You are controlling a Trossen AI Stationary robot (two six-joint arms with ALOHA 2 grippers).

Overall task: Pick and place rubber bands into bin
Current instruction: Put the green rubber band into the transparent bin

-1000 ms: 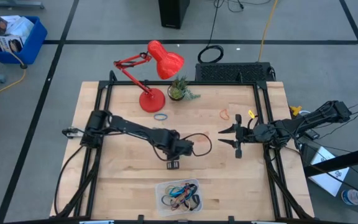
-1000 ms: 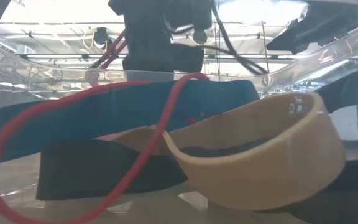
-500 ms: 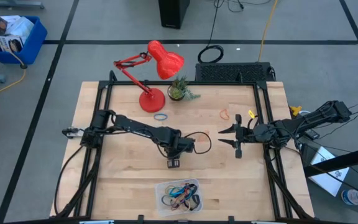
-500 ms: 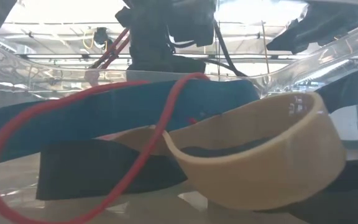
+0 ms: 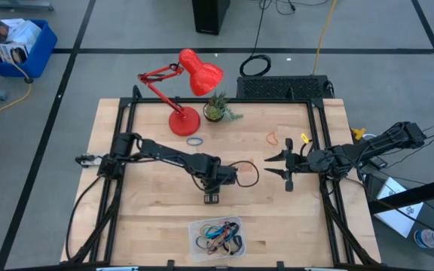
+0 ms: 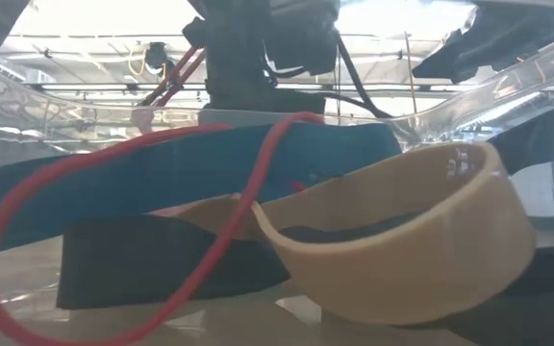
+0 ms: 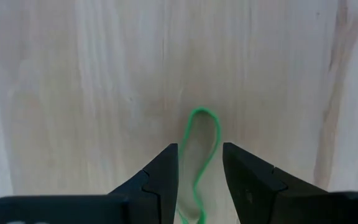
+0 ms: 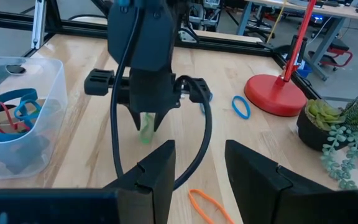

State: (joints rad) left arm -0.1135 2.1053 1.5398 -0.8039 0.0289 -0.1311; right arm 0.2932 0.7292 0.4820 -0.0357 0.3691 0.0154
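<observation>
- With a thin green rubber band (image 7: 199,163) on the table between its narrowly parted fingers, left gripper (image 5: 211,197) points down at table centre, likely lowering to pick it up
- Shallow clear plastic bin (image 5: 194,228) at 6 o'clock holds several coloured bands
- Right gripper (image 5: 288,167) waits at 3 o'clock, fingers apart, empty

Pale wood table (image 5: 149,211), smooth with fine grain and a soft sheen. The bin (image 8: 48,93) is clear glossy plastic, holding rubbery matt bands: red (image 6: 113,240), blue (image 6: 162,178), tan (image 6: 421,259). A thin green rubber band (image 7: 201,155) lies on the table between matt black plastic-looking fingers (image 7: 163,177). The lamp (image 5: 191,83) is glossy red, its base (image 8: 275,96) smooth.
</observation>
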